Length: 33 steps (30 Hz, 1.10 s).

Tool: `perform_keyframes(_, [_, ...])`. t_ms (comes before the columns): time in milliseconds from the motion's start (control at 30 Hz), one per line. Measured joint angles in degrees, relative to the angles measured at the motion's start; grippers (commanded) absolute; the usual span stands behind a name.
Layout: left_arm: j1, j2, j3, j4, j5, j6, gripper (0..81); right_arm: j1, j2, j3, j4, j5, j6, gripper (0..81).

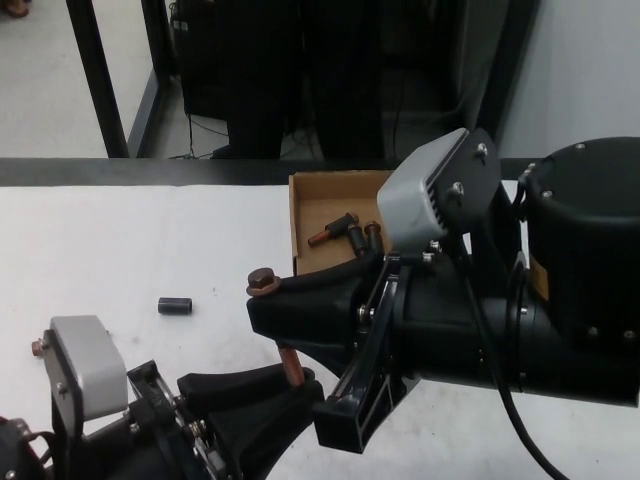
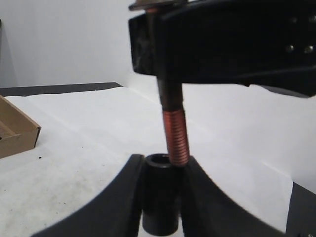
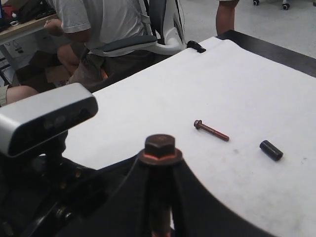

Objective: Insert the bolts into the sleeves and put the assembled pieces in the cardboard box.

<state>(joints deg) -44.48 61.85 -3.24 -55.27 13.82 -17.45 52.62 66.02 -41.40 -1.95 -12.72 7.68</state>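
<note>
Cardboard box [image 1: 296, 215] holds assembled pieces [image 1: 340, 228]. Left hand [image 2: 163, 161] pinches sleeve [image 2: 158, 197]; right hand [image 3: 159, 167] pinches bolt [image 3: 159, 145], tip at sleeve rim.

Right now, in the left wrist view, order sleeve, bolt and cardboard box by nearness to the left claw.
1. sleeve, gripped in the left claw.
2. bolt, tip at the sleeve's rim.
3. cardboard box, far off on the bench.
</note>
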Motion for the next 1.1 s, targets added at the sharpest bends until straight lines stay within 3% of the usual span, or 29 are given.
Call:
perform_keyframes(800, [0.0,0.1,0.0,-3.5,1.4,-5.9,0.8,-0.1,-0.2,0.1,0.1,0.2,-0.3,0.2])
perform_keyframes(1100, [-0.6,0.1,0.0,-11.3,-5.9,-12.7,0.8,-0.1,-2.1,0.1,-0.1,0.3,1.4,0.2])
